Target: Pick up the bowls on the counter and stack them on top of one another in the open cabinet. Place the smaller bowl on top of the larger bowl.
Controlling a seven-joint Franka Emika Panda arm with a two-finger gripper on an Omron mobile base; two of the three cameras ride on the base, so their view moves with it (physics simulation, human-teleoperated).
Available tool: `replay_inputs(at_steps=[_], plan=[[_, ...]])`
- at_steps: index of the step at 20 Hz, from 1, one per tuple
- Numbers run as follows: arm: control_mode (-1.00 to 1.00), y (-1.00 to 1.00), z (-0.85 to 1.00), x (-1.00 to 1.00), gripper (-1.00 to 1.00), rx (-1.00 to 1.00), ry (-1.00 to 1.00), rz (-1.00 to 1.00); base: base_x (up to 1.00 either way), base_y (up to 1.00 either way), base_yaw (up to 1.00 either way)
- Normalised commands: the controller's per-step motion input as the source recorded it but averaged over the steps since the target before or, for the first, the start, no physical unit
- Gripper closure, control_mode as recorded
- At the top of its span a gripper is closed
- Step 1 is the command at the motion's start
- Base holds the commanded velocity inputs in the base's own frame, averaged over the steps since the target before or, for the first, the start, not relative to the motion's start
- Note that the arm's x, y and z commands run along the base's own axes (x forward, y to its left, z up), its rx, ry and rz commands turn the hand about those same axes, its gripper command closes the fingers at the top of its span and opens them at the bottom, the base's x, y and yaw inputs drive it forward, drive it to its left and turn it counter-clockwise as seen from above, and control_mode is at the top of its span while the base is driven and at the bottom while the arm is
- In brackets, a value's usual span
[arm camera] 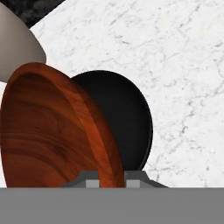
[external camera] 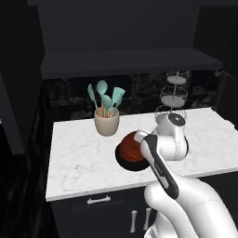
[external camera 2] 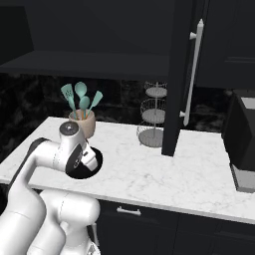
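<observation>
Arm bent low over the counter (external camera: 79,158). Gripper (arm camera: 111,178) pinches the reddish-brown bowl (arm camera: 52,131) by its rim, directly over the black bowl (arm camera: 124,118), beside the utensil crock (external camera: 107,122).

On the counter (external camera: 83,160) the bare marble runs widest toward 3 o'clock in the right base view, open as far as the wire tiered rack (external camera 2: 153,115) and the hanging cabinet door (external camera 2: 178,79) near 1 o'clock. The beige utensil crock (external camera: 107,122) with its teal spatulas stands at 11 o'clock from the smaller bowl (external camera: 132,146), close beside it, narrowing that side. In the left base view, marble toward 9 and 7 o'clock lies bare to the edge. The larger bowl (arm camera: 122,118) sits just behind the reddish-brown rim. Above, the open cabinet (external camera: 130,60) offers a wide shelf recess
</observation>
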Motion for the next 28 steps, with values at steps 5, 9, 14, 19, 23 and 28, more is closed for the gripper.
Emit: replay_inputs(at_steps=[5, 9, 14, 19, 23, 28], plan=[[-1.00, 0.07, -0.20, 0.15, 1.00, 0.00, 0.08, 0.00, 0.00, 0.00, 0.00], [-1.00, 0.00, -0.47, 0.15, 1.00, 0.00, 0.08, 0.00, 0.00, 0.00, 0.00], [-1.00, 0.00, -0.28, 0.31, 1.00, 0.00, 0.03, 0.00, 0.00, 0.00, 0.00], [-1.00, 0.00, -0.33, 0.30, 1.00, 0.00, 0.02, 0.00, 0.00, 0.00, 0.00], [-1.00, 0.00, -0.02, 0.02, -1.00, 0.00, 0.00, 0.00, 0.00, 0.00, 0.00], [-1.00, 0.00, 0.22, -0.12, -1.00, 0.00, -0.07, 0.00, 0.00, 0.00, 0.00]])
